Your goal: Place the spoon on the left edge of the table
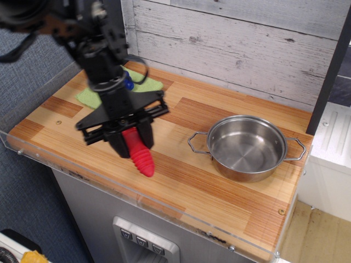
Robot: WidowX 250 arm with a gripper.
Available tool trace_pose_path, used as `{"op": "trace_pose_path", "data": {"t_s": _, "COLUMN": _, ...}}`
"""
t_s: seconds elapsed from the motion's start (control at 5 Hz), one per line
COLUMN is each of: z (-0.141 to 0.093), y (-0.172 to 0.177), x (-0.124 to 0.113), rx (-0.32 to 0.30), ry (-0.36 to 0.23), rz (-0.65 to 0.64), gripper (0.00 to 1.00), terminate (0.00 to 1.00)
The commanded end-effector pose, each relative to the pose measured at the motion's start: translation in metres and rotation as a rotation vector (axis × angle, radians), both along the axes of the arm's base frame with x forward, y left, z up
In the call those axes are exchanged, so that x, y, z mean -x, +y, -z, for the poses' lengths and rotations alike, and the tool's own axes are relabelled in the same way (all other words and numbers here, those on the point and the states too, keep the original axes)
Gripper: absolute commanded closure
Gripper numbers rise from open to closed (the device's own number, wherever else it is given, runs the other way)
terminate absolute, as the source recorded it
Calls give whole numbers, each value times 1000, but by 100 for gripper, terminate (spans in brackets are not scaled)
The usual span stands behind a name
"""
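Rightward, pan (246, 148); behind hand (129, 143), green cloth (91, 96)

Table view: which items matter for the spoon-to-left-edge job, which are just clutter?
Job:
- spoon, red handle sticking out below the gripper, which grips it
- table, left edge is the target

Clutter:
- pan, right side
- green cloth, back left
- blue object on the cloth, mostly hidden by the arm

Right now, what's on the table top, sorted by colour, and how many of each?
Red: 1, the spoon, held in the gripper
Green: 1, the cloth
Blue: 1, a knobbly ball, mostly hidden
Silver: 1, the pan
Total: 4
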State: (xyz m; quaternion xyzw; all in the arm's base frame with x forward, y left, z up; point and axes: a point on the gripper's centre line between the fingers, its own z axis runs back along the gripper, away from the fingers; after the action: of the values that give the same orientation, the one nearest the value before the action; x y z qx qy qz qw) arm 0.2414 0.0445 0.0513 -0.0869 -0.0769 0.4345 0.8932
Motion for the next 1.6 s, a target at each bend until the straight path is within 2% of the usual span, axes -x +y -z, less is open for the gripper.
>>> {"op": "trace_pose_path", "data": {"t_s": 0.0, "z": 7, "y": 31, "x": 8, "rx": 51, "ry": -44, "rz": -482, "gripper": 100, "terminate": 0}}
{"op": "trace_pose_path", "data": {"t_s": 0.2, "z": 16, "y": 51, "x": 7, "rx": 84, "ry": -19, "rz": -632, "gripper": 100, "terminate": 0}}
{"op": "trace_pose_path", "data": {"t_s": 0.6, "z": 30, "y": 76, "x": -3, "rx": 55, "ry": 31, "rz": -650, "gripper": 100, "terminate": 0}}
{"op": "trace_pose_path", "data": {"t_s": 1.0, "z": 33, "y": 90, "x": -5, "rx": 34, "ry": 74, "rz": -618, "gripper": 100, "terminate": 0}}
{"op": "trace_pose_path", "data": {"t_s": 1.2, "z": 30, "y": 88, "x": -6, "rx": 72, "ry": 65, "rz": -577, "gripper": 0, "terminate": 0}}
{"op": "trace_pose_path", "data": {"t_s": 1.4, "z": 24, "y": 85, "x": -10, "rx": 43, "ry": 72, "rz": -520, "gripper": 0, "terminate": 0}}
